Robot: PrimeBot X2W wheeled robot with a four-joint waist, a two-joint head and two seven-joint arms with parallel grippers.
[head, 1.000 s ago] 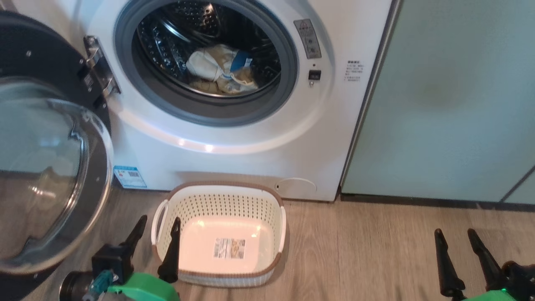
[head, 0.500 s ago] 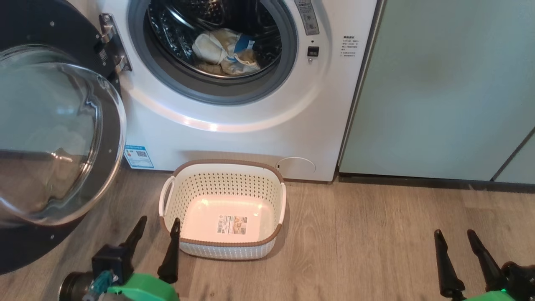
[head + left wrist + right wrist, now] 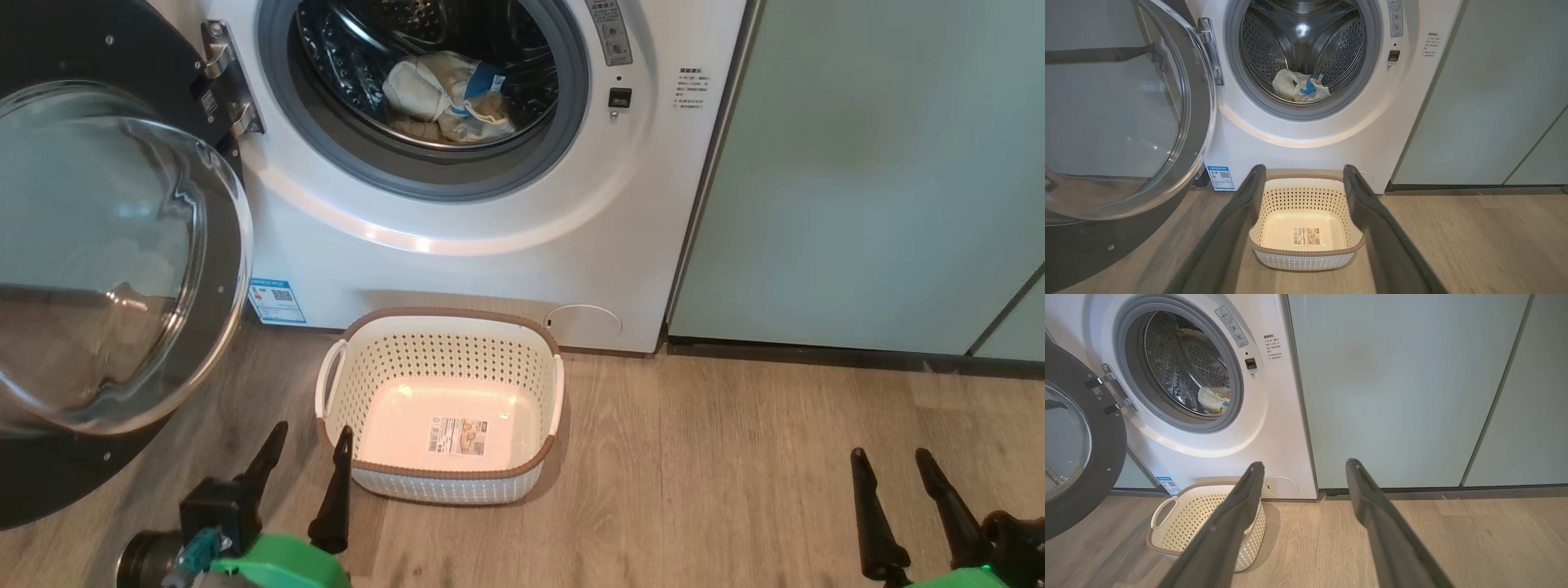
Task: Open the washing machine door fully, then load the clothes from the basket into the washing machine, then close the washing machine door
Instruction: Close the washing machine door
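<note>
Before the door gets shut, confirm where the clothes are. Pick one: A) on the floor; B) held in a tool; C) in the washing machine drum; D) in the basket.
C: the clothes lie inside the washing machine drum, while the basket has no clothes in it.

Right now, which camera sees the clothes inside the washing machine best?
The head view: the clothes look biggest there, lying in the washing machine with a blue tag showing. The left wrist view shows them smaller, straight on. The right wrist view catches just a small bit from the side.
</note>
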